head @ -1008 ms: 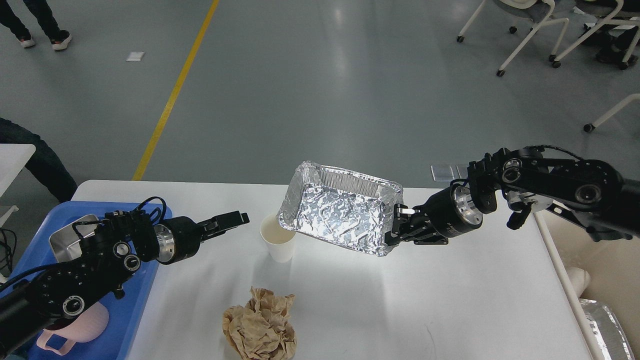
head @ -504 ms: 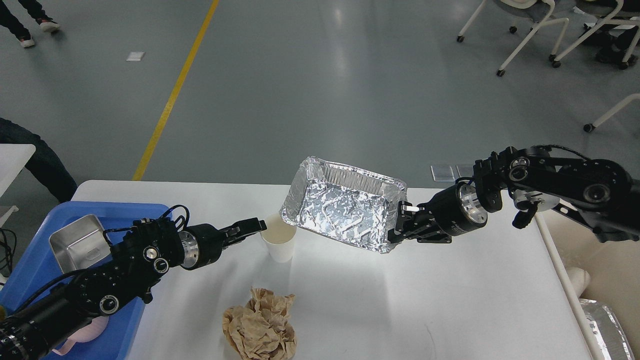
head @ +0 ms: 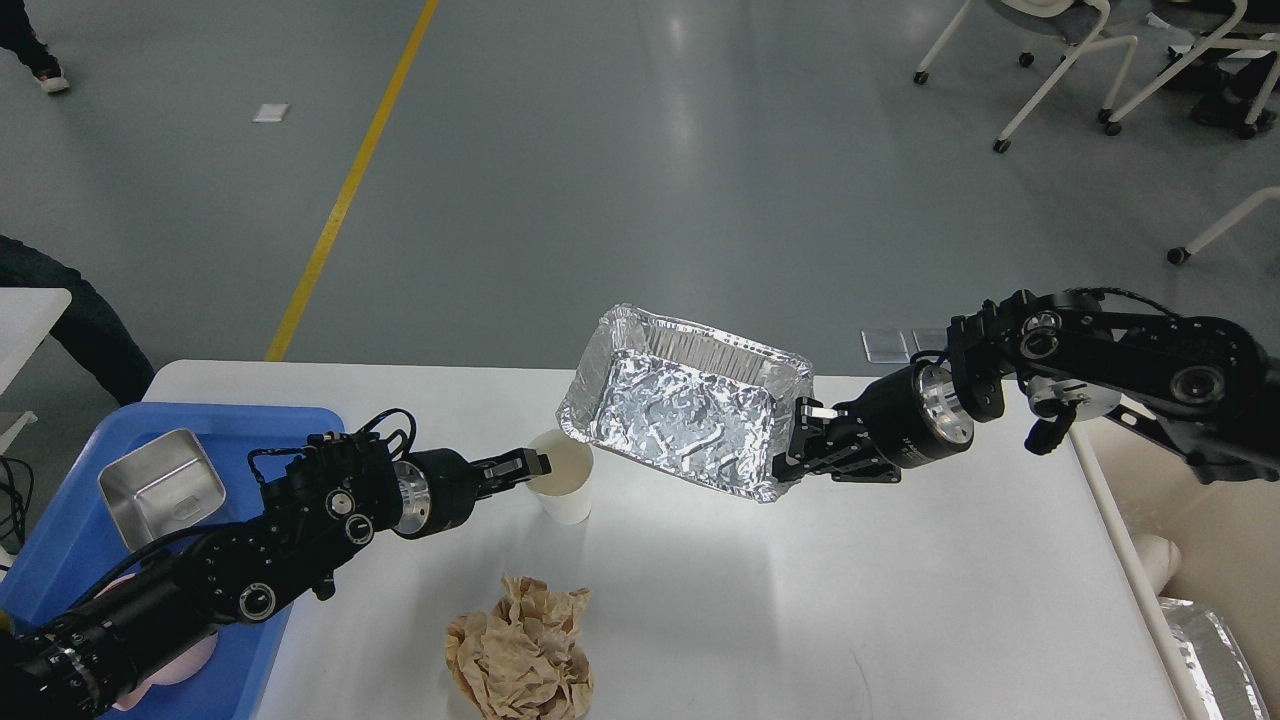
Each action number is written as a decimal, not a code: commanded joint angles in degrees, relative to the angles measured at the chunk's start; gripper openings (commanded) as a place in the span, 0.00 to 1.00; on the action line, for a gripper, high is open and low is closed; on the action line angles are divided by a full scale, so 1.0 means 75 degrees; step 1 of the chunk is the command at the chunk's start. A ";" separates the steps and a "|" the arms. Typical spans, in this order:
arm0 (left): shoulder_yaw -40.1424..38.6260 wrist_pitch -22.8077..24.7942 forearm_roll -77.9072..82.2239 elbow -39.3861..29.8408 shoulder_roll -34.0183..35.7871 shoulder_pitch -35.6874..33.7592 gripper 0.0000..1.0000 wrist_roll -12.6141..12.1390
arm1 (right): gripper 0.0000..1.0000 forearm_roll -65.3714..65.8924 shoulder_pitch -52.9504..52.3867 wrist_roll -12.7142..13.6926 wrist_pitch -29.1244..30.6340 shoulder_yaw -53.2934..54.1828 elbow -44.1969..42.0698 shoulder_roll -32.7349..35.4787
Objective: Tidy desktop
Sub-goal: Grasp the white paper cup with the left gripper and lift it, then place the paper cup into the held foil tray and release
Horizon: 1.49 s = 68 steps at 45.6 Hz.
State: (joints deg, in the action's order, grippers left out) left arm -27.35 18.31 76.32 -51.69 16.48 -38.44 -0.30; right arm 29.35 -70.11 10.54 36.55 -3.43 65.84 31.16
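Observation:
The white desktop (head: 900, 600) holds a white paper cup (head: 568, 492) and a crumpled ball of brown paper (head: 520, 655). My right gripper (head: 797, 448) is shut on the right rim of a silver foil tray (head: 685, 415) and holds it tilted in the air above the desktop, just right of the cup. My left gripper (head: 532, 466) reaches in from the left, and its tips are at the cup's left rim. I cannot tell whether its fingers straddle the rim or are closed.
A blue plastic tray (head: 60, 540) at the left edge holds a steel container (head: 160, 485) and a pink cup (head: 165, 665), partly hidden by my left arm. A cream bin (head: 1200, 560) with foil inside stands off the right edge. Chairs stand far behind.
My left gripper has moved right from the blue tray to the cup's rim. My right gripper still holds the foil tray up.

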 commanded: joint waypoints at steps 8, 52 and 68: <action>0.0319 0.0381 -0.0016 -0.0138 0.0497 -0.0524 0.00 0.0040 | 0.00 0.0000 0.0008 0.0000 -0.0022 0.0001 -0.0001 -0.0041; -0.1252 0.4214 -0.0333 -0.2178 0.3124 -0.4262 0.02 0.0063 | 0.00 -0.0023 0.0102 -0.0011 0.0013 0.0059 -0.0001 -0.0732; -0.0104 0.4203 -0.0039 -0.2248 0.1424 -0.4777 0.03 0.0063 | 0.00 -0.0023 0.0137 -0.0023 0.0013 0.0059 -0.0001 -0.0721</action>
State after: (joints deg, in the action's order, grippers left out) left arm -30.98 49.55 75.77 -68.58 29.98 -73.54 0.08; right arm 29.18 -69.30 10.38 36.65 -2.98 65.88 25.72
